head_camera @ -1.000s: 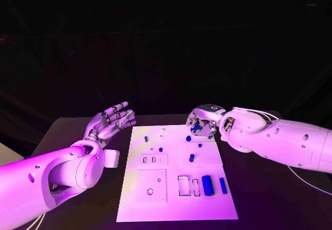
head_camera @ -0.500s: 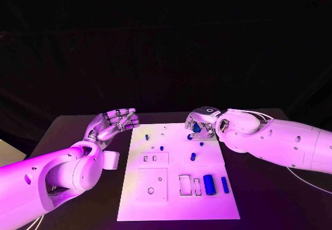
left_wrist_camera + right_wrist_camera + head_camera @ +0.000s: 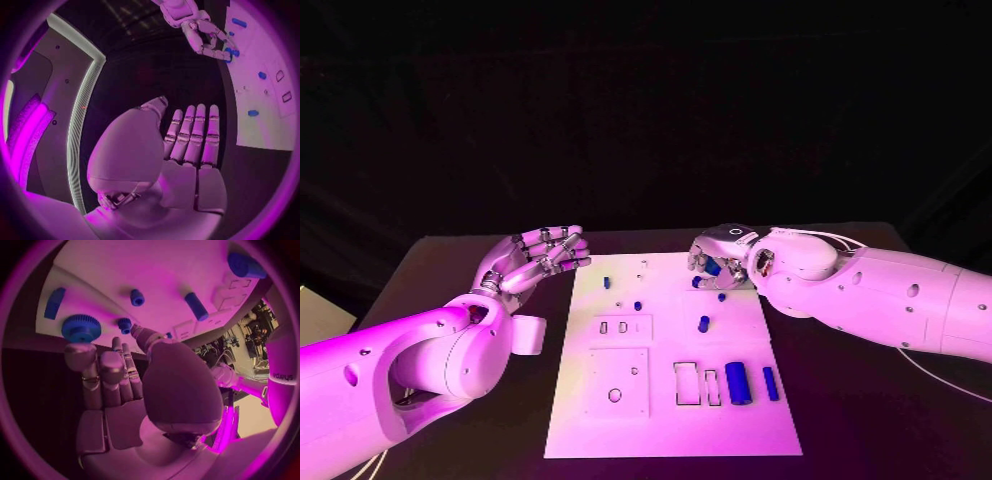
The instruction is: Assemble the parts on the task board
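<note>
A: What's hard to read here?
B: The right hand [image 3: 718,262] is sitting over the task board's [image 3: 668,420] upper right corner in the head view, fingers curled down and covering whatever is under them. A blue part [image 3: 711,268] is peeking out between the fingers, but I cannot tell if it is being held or just lying beneath.

A: Left hand?
B: The left hand [image 3: 538,256] is hanging off the board's upper left edge, palm sideways, fingers apart and lightly bent, holding nothing.

A: Which way are the parts pointing?
B: 2 blue cylinders at lower right, the thick one [image 3: 737,383] and the thin one [image 3: 770,383], are lying with their long axes running up-down in the frame. A small peg [image 3: 704,324] mid-board is lying almost the same way.
</note>
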{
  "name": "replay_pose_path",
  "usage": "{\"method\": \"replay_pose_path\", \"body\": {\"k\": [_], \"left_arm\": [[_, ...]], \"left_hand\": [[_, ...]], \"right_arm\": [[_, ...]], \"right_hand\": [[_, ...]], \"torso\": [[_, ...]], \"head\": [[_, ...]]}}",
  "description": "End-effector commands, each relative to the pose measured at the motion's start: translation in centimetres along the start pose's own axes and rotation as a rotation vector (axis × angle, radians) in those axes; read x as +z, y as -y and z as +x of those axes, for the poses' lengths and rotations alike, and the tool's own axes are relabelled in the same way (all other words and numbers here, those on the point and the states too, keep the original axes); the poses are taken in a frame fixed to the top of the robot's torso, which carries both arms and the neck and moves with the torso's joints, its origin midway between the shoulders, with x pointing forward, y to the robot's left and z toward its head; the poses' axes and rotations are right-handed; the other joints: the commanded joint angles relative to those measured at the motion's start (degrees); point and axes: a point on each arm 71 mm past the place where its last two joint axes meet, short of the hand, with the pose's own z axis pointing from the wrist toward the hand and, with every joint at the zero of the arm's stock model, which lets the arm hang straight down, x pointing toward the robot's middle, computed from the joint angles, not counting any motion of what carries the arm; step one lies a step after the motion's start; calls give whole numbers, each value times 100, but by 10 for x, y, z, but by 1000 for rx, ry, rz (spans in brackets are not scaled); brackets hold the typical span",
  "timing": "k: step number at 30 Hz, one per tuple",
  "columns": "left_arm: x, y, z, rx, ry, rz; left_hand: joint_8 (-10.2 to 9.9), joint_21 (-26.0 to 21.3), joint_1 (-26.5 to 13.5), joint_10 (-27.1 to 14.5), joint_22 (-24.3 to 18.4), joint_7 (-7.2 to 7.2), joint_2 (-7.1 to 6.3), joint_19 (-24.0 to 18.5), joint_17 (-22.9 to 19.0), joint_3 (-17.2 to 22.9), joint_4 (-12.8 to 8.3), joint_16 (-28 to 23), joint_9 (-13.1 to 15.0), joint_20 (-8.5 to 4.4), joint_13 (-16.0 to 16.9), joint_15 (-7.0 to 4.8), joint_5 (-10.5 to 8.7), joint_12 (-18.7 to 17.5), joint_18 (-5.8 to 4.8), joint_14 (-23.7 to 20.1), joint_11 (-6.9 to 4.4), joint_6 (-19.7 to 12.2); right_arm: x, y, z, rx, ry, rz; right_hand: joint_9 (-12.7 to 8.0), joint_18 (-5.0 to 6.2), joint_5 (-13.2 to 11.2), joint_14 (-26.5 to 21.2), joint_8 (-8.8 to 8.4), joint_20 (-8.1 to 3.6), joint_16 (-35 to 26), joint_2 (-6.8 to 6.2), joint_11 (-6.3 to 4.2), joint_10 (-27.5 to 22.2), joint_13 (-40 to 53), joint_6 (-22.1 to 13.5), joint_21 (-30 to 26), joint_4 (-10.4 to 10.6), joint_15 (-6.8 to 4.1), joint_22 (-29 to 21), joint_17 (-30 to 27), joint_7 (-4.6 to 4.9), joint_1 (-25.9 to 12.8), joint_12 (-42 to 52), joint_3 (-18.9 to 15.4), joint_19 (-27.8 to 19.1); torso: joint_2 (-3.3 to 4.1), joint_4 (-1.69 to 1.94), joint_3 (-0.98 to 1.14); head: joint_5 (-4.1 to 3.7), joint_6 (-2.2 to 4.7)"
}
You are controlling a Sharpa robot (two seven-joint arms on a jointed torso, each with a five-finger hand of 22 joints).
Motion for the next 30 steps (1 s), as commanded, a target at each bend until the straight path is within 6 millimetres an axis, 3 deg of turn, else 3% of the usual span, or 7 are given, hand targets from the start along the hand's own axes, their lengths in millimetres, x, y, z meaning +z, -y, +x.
{"method": "replay_pose_path", "body": {"k": [1,7,13,22,30], "left_arm": [[0,2,3,-17,-23,4],[0,1,2,-18,-23,2],[0,1,2,-20,-24,1],[0,1,2,-21,-26,1],[1,1,2,-21,-26,-2]], "left_hand": [[40,4,-18,-35,-6,378,-52,12,7,36,11,31,5,2,-9,3,-26,-26,89,-51,-1,-30],[40,4,-18,-35,-6,378,-52,12,7,36,11,31,5,2,-9,3,-26,-26,89,-51,-1,-30],[54,2,-20,-46,-10,379,-54,9,12,50,9,35,8,3,-13,7,-26,-32,88,-69,2,-32],[54,2,-20,-46,-10,379,-54,9,12,50,9,35,8,3,-13,7,-26,-32,88,-69,2,-32],[61,1,-22,-47,-12,381,-53,8,15,58,9,40,9,3,-14,8,-26,-33,87,-75,3,-33]], "right_arm": [[1,0,3,-25,-33,7],[1,0,5,-26,-49,6],[2,-1,6,-26,-52,3],[4,-3,7,-25,-52,0],[4,-5,5,-15,-21,-4]], "right_hand": [[9,-55,32,81,-28,-4,77,10,7,-20,7,9,93,33,22,114,71,-14,50,-14,-11,57],[65,-134,113,138,52,-14,493,79,-27,110,14,119,599,111,-1,729,505,-56,53,-5,56,199],[102,-175,138,156,101,-21,668,117,-43,188,16,170,834,144,-13,1023,679,-73,55,-1,118,256],[144,-201,164,162,144,-28,808,153,-57,248,14,200,999,173,-24,1228,807,-86,51,-5,185,284],[236,-229,235,161,242,-50,954,212,-102,406,30,283,1187,187,-60,1467,934,-127,54,8,268,313]], "torso": [[24,-2,4],[35,0,5],[48,-7,11],[63,4,12],[72,-7,14]], "head": [[8,-2],[7,-6],[18,0],[29,-11],[37,-18]]}}
